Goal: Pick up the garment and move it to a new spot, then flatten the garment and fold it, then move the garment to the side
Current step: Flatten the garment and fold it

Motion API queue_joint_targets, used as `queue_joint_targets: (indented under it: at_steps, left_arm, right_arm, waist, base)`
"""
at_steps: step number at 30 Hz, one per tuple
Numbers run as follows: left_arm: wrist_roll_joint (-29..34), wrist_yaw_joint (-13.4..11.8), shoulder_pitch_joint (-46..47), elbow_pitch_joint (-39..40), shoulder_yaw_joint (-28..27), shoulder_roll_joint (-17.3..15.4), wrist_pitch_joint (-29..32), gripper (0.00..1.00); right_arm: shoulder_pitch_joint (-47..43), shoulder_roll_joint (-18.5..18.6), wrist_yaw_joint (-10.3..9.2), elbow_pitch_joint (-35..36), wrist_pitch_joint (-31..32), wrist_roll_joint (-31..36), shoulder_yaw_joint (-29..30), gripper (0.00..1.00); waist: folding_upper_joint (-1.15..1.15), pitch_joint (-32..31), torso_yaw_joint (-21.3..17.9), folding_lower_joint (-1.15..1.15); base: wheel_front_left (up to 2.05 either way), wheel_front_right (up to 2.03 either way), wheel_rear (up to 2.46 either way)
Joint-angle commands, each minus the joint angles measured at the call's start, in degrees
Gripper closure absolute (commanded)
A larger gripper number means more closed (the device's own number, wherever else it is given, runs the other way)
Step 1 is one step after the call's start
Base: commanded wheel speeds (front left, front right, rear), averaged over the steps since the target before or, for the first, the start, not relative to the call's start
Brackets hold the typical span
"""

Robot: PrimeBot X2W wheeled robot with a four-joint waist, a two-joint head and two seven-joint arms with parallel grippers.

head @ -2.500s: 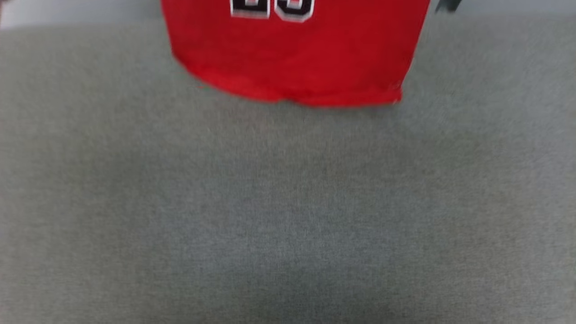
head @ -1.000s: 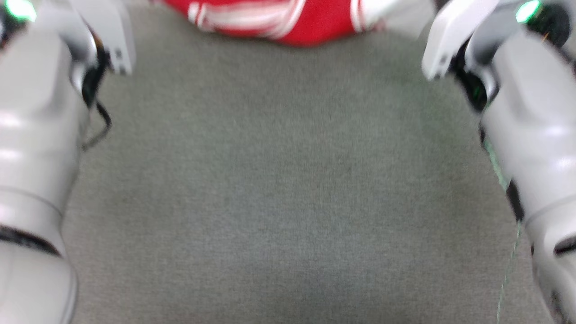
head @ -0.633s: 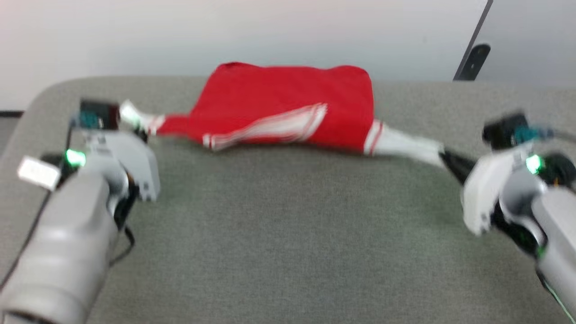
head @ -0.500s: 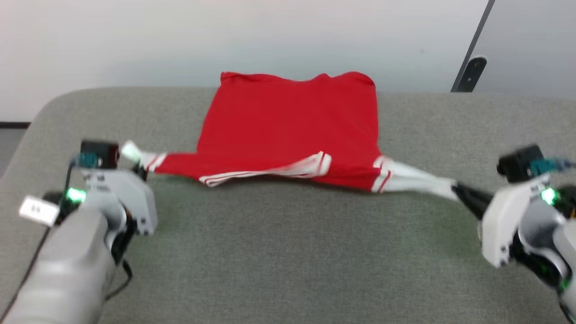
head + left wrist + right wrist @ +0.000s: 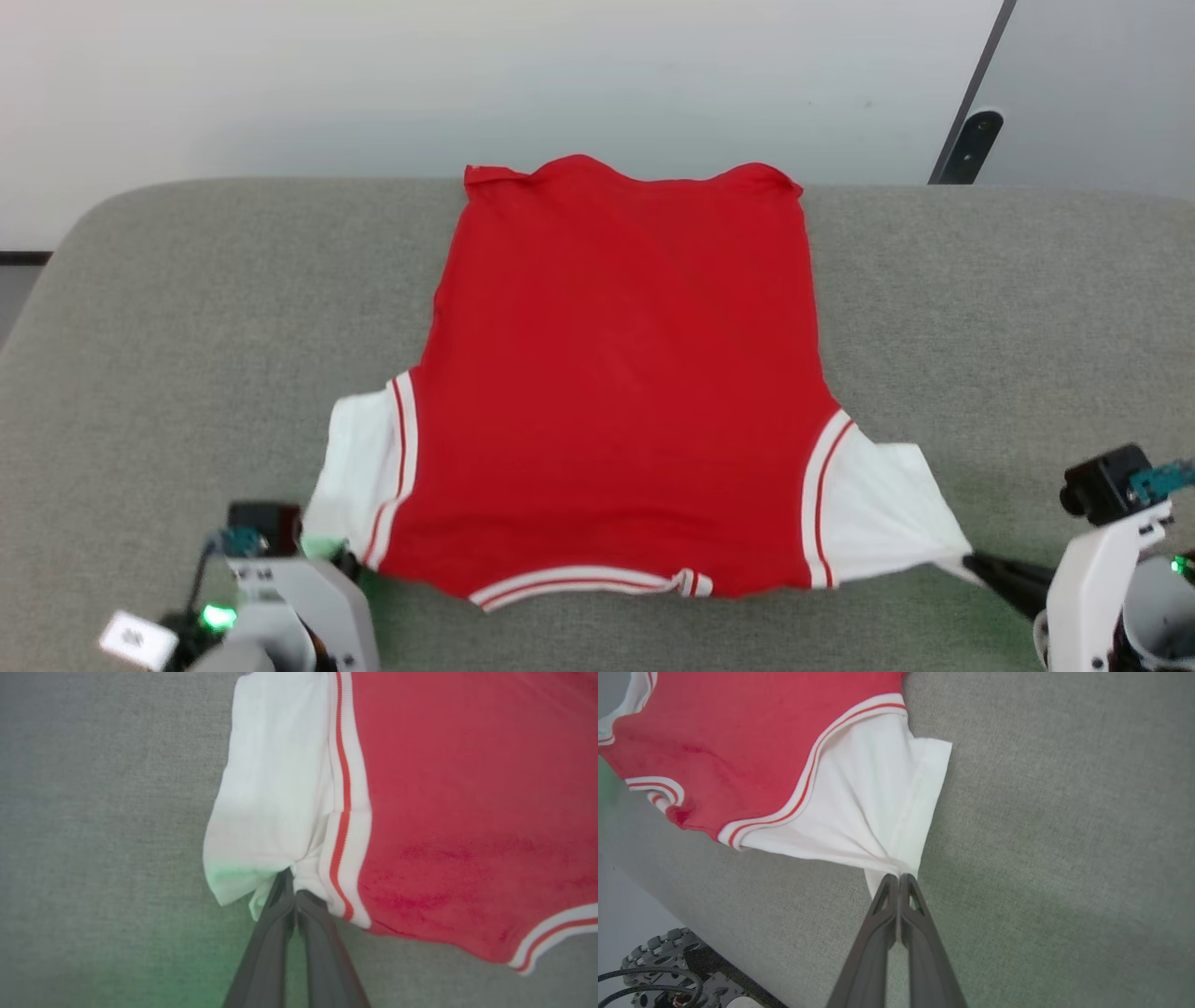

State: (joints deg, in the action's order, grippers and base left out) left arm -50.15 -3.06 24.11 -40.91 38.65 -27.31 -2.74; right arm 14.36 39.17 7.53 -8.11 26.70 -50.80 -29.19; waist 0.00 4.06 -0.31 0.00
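The garment (image 5: pixel 625 373) lies spread flat on the grey table (image 5: pixel 168 308), plain red side up, hem at the far edge and striped collar near me. Its white sleeves stick out to both sides near the front. My left gripper (image 5: pixel 341 558) is shut on the left sleeve's cuff; in the left wrist view the dark fingers (image 5: pixel 292 891) pinch bunched white cloth (image 5: pixel 271 793). At the lower right, my right gripper (image 5: pixel 971 560) is shut on the tip of the right sleeve, which the right wrist view shows as the fingertips (image 5: pixel 899 879) gripping the white corner (image 5: pixel 878 807).
A pale wall (image 5: pixel 373 84) rises behind the table's far edge, with a dark bracket (image 5: pixel 962 145) at the back right. Grey cloth stretches bare on both sides of the garment. Below the table's near edge, the robot's wheeled base (image 5: pixel 677 970) appears.
The camera has tilted up and the view has settled. Both grippers drew back toward me with the sleeves, laying the rest of the garment flat after its hem half.
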Motion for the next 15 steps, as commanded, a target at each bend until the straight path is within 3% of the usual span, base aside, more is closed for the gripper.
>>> queue_joint_targets:
  at_steps: [1, 7, 15]
  left_arm:
    - [-0.9, -2.7, -4.2, 5.1, -0.1, -1.1, 1.5, 1.00]
    - [-3.4, -9.6, -13.4, 20.0, -1.6, -4.3, 3.6, 1.00]
    - [-4.0, -13.7, -16.3, 27.2, -1.5, -5.8, 6.6, 1.00]
  right_arm:
    - [-2.6, 0.7, -0.08, 1.6, 1.4, -1.2, 1.3, 1.00]
    - [-7.0, 0.7, -0.08, 3.7, 3.3, 0.5, 5.6, 1.00]
    - [-5.4, -2.6, -0.08, 2.1, 7.7, 7.5, 6.4, 1.00]
  waist:
    - [0.00, 0.4, 0.0, 0.00]
    - [0.00, 1.3, 0.3, 0.00]
    - [0.00, 2.2, 0.1, 0.00]
  base:
    - [0.00, 0.00, 0.00]
    - [0.00, 0.00, 0.00]
    - [0.00, 0.00, 0.00]
